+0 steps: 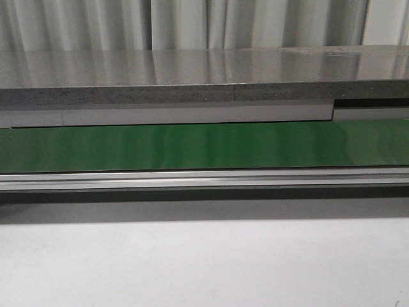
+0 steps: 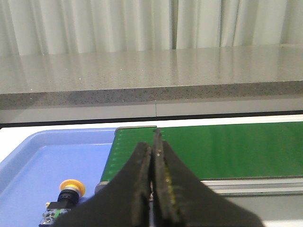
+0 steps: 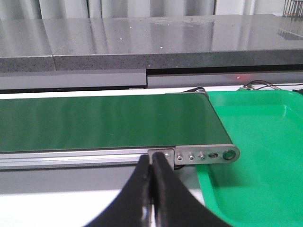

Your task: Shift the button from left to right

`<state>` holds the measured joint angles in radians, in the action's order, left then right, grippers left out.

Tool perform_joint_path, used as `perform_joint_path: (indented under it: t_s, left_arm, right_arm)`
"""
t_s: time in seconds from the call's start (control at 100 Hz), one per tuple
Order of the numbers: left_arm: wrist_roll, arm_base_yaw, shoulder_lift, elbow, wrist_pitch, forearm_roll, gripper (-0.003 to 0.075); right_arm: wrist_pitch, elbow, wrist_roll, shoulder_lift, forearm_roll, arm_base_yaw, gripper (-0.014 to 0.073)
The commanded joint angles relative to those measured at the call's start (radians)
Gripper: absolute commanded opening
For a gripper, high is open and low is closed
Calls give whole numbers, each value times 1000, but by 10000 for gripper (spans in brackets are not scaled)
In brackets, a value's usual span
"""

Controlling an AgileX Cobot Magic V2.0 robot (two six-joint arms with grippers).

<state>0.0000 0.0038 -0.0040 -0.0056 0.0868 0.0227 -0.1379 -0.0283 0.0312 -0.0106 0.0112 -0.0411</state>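
Observation:
The button (image 2: 67,193) has a yellow-orange round cap, a black neck and a black base. It lies in the blue tray (image 2: 38,156), shown only in the left wrist view. My left gripper (image 2: 153,144) is shut and empty, to the right of the button and apart from it, over the belt's left end. My right gripper (image 3: 152,163) is shut and empty, in front of the belt's right end. Neither gripper nor the button shows in the front view.
A green conveyor belt (image 1: 204,146) with an aluminium rail (image 1: 204,179) runs across the table. A green tray (image 3: 255,156) sits at its right end. A grey stone ledge (image 1: 204,80) and curtains stand behind.

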Motion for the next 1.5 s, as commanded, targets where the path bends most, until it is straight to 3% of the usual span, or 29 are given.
perform_joint_path:
  t_s: [0.0,0.53,0.76,0.93,1.24,1.49]
  left_arm:
    - [-11,-5,-33,58,-87,0,-20]
    - [-11,-5,-33,56,-111,0,-20]
    - [-11,-5,-15,-40,-87,-5,-20]
    - [-11,-5,81,-207,108,-62,-20]
    - [-11,-5,398,-557,615,-62,-20]
    - [-11,-5,567,-657,708,-71,-20]
  right_arm:
    - [79,15,0,-19,-2,3,-68]
    - [79,15,0,-19,-2,3,-68]
    - [79,15,0,-19,-2,3,-68]
    - [79,15,0,-19,-2,3,-68]
    - [79,15,0,-19,-2,3,-68]
    - [79,15,0,-19,-2,3,-68]
